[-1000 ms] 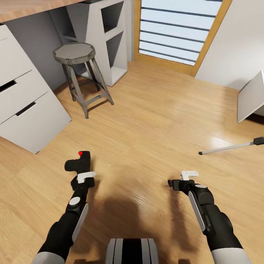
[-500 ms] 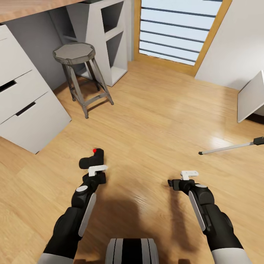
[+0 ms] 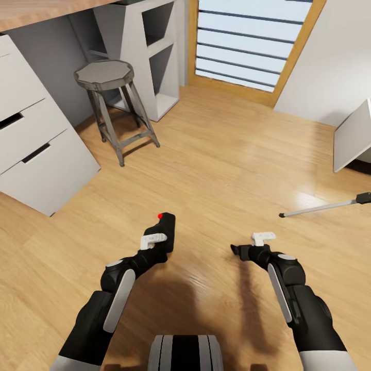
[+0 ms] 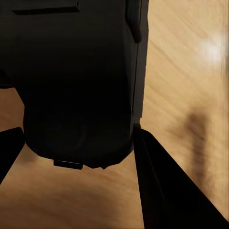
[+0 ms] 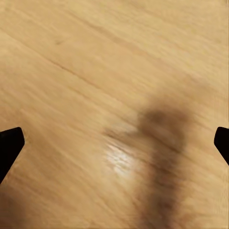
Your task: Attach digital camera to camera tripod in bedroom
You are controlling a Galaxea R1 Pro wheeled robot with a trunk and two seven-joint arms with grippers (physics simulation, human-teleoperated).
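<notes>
A: What is held by the left gripper [image 3: 164, 238]?

B: The camera [image 3: 164, 230] is pinched between its fingers, red button up, low over the floor [image 3: 216, 154]. It is likely kept there so it is ready for mounting.

A: And the right gripper [image 3: 242, 251]?

B: It is spread wide with nothing in it.

A: Where is the tripod [image 3: 325, 206]?

B: One thin leg is seen on the right, well apart from the camera.

One digital camera [image 3: 164, 230], one stool [image 3: 110, 98], two pincers, left [image 3: 161, 238] and right [image 3: 243, 251], one window [image 3: 253, 41], one tripod leg [image 3: 325, 206]
</notes>
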